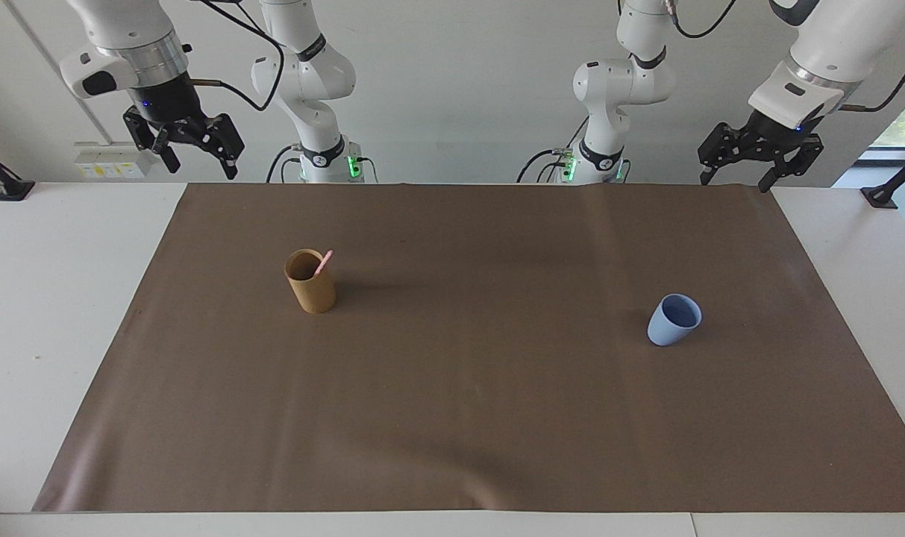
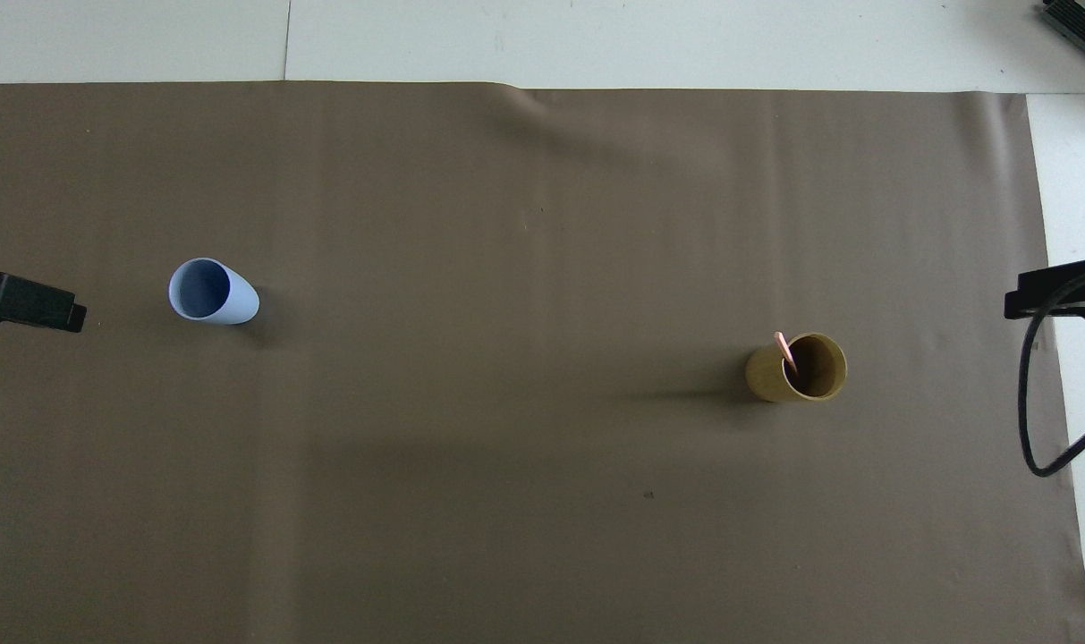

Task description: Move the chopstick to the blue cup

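One brown mat (image 1: 452, 418) over the table, everything placed relative to it. Two arms, both mine, both parked high at the two side ends of the mat, neither touching anything. My right gripper (image 1: 198, 153) hangs by the middle of the mat's side edge at the right arm's end, fingers apart, nothing in them. My left gripper (image 1: 758, 160) hangs by the middle of the side edge at the left arm's end, also spread and empty.

Two cups on the mat, well apart. One tan cup (image 1: 310, 281) upright toward the right arm's end, one blue cup (image 1: 674, 320) upright toward the left arm's end, nothing visible inside it. One chopstick (image 1: 323, 263), standing in the tan cup, leaning on its rim with the pink tip poking just above.

Step, as I read it: nothing started, first reach still to do. Next move is probably right gripper down over the tan cup, pinch the exposed tip, lift straight up so the cup doesn't tip. The blue cup sits at the left arm's end, so a long carry or a handover looks likely
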`<state>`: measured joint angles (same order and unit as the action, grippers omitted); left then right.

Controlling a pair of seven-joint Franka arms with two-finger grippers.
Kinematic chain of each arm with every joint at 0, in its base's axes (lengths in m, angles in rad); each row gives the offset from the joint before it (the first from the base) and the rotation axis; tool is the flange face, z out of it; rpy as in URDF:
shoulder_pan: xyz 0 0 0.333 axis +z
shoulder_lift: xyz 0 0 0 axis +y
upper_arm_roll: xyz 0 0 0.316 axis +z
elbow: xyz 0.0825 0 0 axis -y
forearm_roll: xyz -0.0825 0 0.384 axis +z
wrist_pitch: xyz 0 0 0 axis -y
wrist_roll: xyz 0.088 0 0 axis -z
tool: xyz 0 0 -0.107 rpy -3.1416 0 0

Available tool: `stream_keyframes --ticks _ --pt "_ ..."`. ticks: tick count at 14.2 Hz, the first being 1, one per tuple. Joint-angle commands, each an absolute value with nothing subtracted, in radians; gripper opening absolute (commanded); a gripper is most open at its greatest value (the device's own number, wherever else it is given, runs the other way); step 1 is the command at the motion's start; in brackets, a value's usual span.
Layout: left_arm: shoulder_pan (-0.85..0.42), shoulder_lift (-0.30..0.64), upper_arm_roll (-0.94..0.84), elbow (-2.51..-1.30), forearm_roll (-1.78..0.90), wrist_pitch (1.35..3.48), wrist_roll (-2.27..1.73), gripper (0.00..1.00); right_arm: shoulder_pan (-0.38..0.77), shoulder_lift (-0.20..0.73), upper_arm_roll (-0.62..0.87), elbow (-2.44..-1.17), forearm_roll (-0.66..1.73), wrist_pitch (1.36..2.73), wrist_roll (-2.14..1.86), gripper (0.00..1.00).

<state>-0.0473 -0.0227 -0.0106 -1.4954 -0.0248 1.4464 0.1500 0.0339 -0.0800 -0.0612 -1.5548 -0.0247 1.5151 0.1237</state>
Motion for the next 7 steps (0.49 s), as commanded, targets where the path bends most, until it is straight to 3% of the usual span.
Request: stream_keyframes --ticks 1,7 --pt "-0.041 -0.026 -0.011 -1.491 -0.035 1.439 0.163 1.0 0.031 -0.098 -0.06 -1.572 -0.015 1.508 0.107 1.0" --pt "-0.038 -0.026 -0.011 -1.491 -0.034 1.43 0.155 1.0 0.031 -0.098 -0.06 -1.572 -0.015 1.508 0.107 1.0"
